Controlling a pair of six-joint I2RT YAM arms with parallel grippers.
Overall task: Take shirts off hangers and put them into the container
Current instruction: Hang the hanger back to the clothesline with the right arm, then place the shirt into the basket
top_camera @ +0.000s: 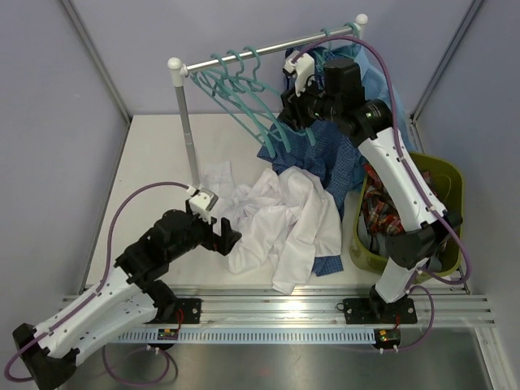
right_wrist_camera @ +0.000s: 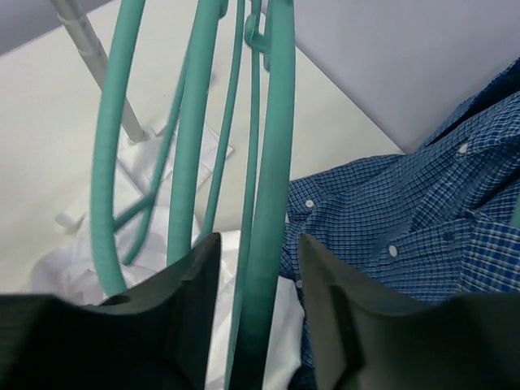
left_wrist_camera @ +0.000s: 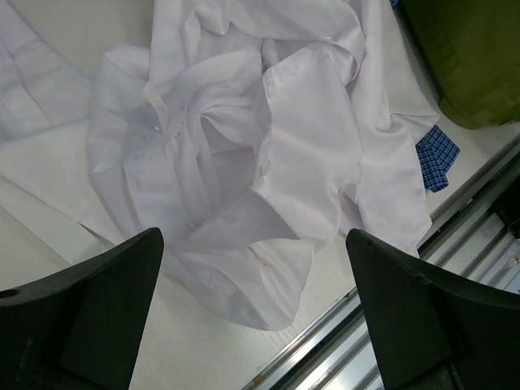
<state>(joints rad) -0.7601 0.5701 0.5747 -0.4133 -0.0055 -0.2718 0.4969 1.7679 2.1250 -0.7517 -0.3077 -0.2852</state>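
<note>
**Pale worktop (top_camera: 154, 162), laundry half sorted**

Right end effector (right_wrist_camera: 258, 244), slightly spread, straddles a thin teal plastic hanger (right_wrist_camera: 272, 162) at the far edge, dark blue small-check shirt (right_wrist_camera: 406, 219) beside. Better grab cloth, not plastic. Left end effector (left_wrist_camera: 252, 240) gapes over the crumpled white shirt (top_camera: 284, 219) by the near edge; olive-green basket (top_camera: 455, 183) at the right edge.

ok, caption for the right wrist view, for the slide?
Right fingers straddle a teal hanger; dark blue check shirt to the right, white shirt crumpled below left.
</note>
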